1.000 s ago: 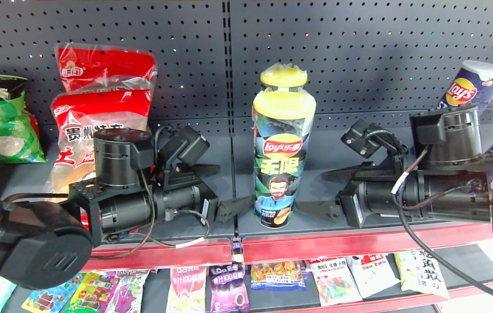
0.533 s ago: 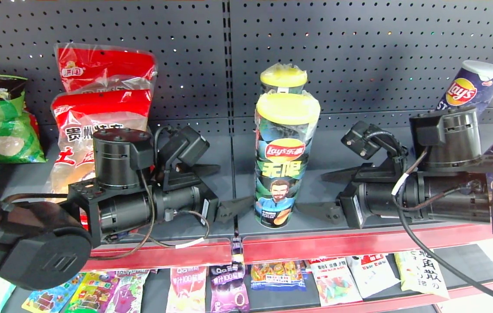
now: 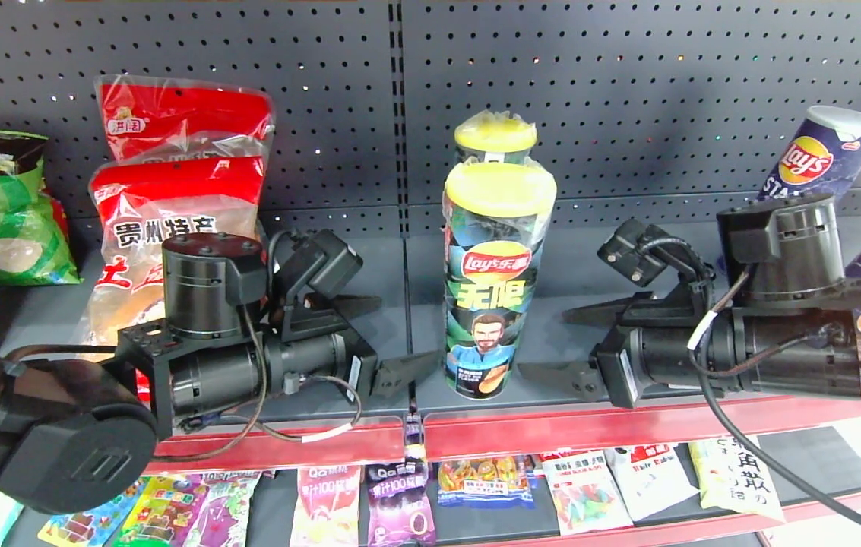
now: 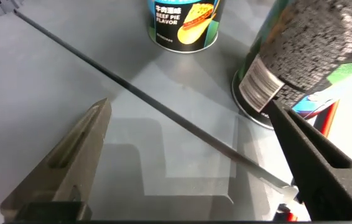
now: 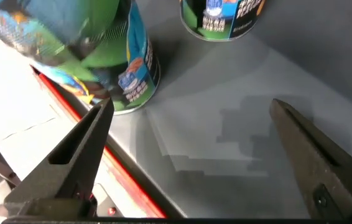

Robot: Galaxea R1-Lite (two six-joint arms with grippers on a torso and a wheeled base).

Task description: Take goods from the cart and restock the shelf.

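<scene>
Two yellow-lidded chip cans stood upright at mid-shelf, one behind the other, and the front can had an arm on each side. On its left, the left gripper lay low over the grey shelf deck, jaws spread wide and empty. Its nearer finger sat just beside the can's base; whether they touched, I couldn't tell. From the other side the right gripper mirrored it, jaws equally wide and empty, its nearer fingertip close to the can but apart. The rear can stood directly behind, nearer the pegboard. Red snack bags stood off left, a blue can leaned far right, and packets lay on the shelf below.
</scene>
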